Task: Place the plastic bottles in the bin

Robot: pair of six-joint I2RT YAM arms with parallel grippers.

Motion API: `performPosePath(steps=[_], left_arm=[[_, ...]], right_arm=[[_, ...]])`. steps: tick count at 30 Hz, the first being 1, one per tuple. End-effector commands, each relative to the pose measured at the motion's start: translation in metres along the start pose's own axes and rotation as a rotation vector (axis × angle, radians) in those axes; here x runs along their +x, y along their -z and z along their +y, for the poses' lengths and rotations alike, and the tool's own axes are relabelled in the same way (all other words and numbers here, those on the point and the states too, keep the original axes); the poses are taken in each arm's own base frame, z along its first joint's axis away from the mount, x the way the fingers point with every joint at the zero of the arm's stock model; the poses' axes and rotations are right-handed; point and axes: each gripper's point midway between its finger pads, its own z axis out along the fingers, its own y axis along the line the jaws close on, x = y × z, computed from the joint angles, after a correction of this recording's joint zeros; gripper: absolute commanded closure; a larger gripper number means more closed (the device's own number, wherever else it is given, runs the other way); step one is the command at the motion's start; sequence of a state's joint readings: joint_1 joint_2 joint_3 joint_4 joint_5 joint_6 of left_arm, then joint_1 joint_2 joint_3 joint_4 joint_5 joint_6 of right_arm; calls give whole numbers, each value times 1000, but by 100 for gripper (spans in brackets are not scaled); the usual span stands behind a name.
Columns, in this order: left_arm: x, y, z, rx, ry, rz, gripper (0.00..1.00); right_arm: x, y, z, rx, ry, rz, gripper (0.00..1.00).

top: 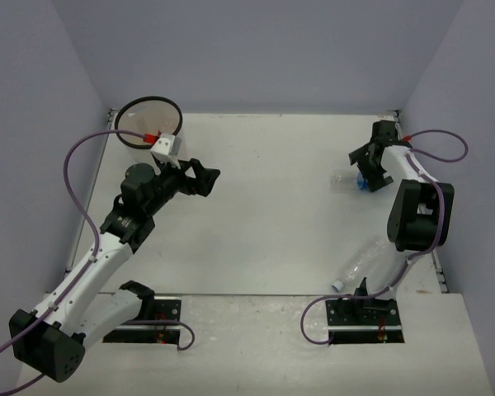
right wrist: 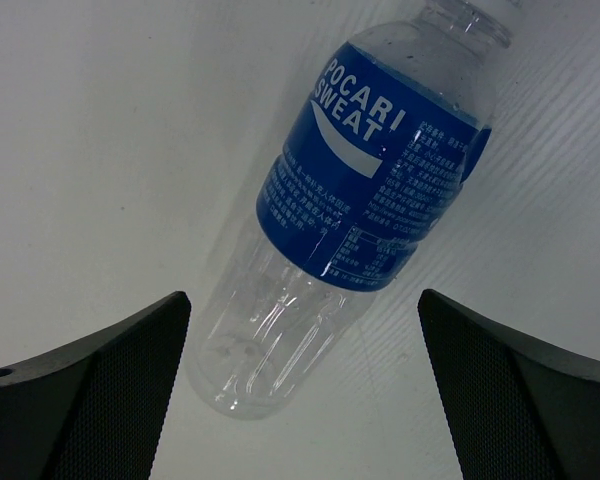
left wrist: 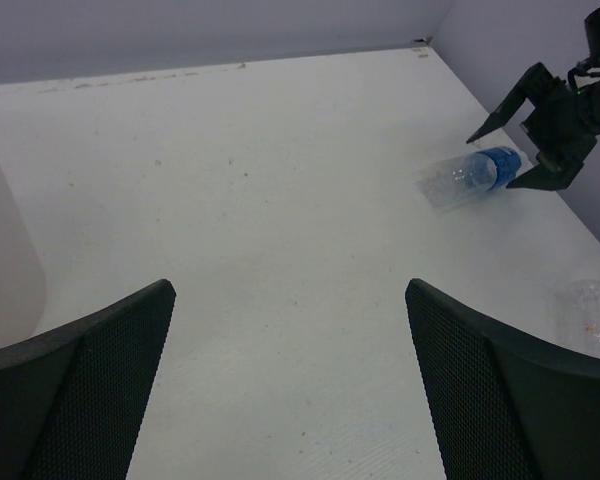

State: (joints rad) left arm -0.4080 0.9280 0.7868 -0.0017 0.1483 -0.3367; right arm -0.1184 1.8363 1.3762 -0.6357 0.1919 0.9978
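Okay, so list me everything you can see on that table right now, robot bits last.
blue-labelled bottle: one, clear with a blue label, lying on the far right of the table
plain clear bottle: one, clear, lying near the right arm's base
bin: one, translucent white with a black rim, far left corner
table: one, white
purple cables: two, one along each arm
left gripper: one, black, open and holding nothing, beside the bin
right gripper: one, black, open over the blue-labelled bottle, a finger on either side
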Motion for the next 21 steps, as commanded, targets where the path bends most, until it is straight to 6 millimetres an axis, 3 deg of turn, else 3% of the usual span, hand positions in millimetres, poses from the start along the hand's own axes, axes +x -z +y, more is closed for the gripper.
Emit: performPosePath(steps=[1, 5, 9, 16, 21], left_arm=[[-8, 2, 3, -11, -22, -47, 0], [-5, 0, 6, -25, -18, -37, 0], [-5, -2, 7, -35, -17, -30, 0], [-8, 2, 8, -47, -13, -38, 0], [-12, 7, 7, -46, -8, -54, 0]], right_arm=[[-10, -5, 8, 11, -42, -39, 1], [-2, -18, 4, 34, -33, -17, 7], [-3, -19, 5, 13, -17, -29, 29], [-4, -19, 0, 43, -3, -31, 34], [8, -29, -1, 35, 16, 15, 64]])
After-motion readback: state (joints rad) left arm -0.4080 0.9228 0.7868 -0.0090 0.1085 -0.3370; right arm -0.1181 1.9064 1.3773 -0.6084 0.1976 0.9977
